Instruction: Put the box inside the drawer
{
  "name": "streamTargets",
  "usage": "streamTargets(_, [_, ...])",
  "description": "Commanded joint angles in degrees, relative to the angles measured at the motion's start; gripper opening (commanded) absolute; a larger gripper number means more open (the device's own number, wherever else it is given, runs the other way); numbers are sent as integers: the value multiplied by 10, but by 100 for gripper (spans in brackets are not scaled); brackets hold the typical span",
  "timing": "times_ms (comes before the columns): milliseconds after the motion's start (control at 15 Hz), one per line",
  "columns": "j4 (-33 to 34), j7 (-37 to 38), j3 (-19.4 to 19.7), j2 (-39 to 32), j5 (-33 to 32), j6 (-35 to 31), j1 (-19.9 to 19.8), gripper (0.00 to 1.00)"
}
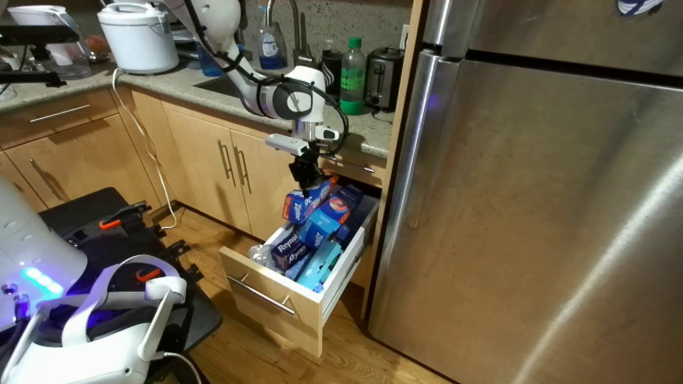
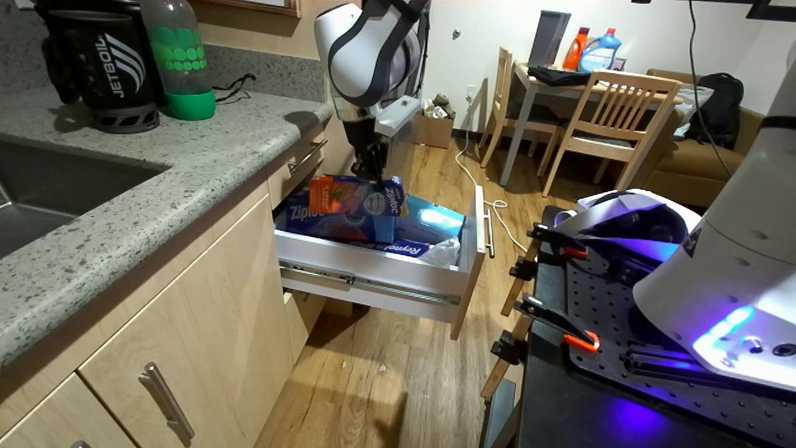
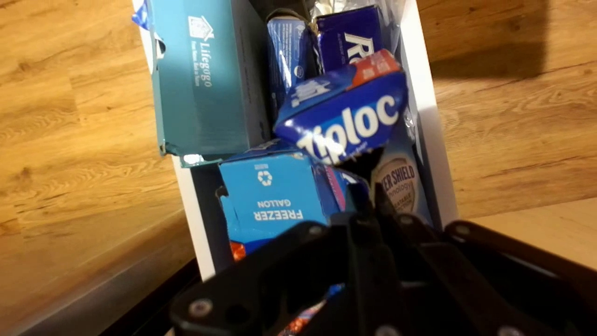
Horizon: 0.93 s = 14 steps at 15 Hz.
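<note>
Jaws pinch glossy cardboard box (image 2: 359, 198)

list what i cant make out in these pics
Rear of the drawer, wrist view: largely hidden by the gripper.
Lettering on the Reynolds box, wrist view: partly behind the tilted Ziploc box.
Small print on that box, wrist view: blurred.
Robot base, in an exterior view: cut off by the left edge.

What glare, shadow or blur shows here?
In an exterior view, a bright streak on the fridge; in both exterior views, blue glow on the robot base; in an exterior view, white glare on a light-blue box; in the wrist view, shadow on the floor, blurred small print on the tilted Ziploc box.
</note>
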<state>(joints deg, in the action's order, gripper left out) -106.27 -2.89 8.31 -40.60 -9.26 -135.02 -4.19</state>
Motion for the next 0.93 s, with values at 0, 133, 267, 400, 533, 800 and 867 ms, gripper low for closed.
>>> streamTargets(0, [48, -6, -7, -34, -3, 40, -6, 3])
streamTargets(133, [65, -6, -7, -52, -3, 52, -6, 4])
streamTargets(267, [79, -6, -7, -67, -4, 63, -6, 4])
streamTargets(400, [90, -5, -7, -80, -5, 70, -5, 3])
streamTargets(533, [99, -4, -6, -89, -8, 77, -3, 4])
streamTargets(800, [112, -5, -5, -102, -8, 88, -4, 9])
streamTargets(867, [115, -5, -6, -104, -7, 91, -4, 30])
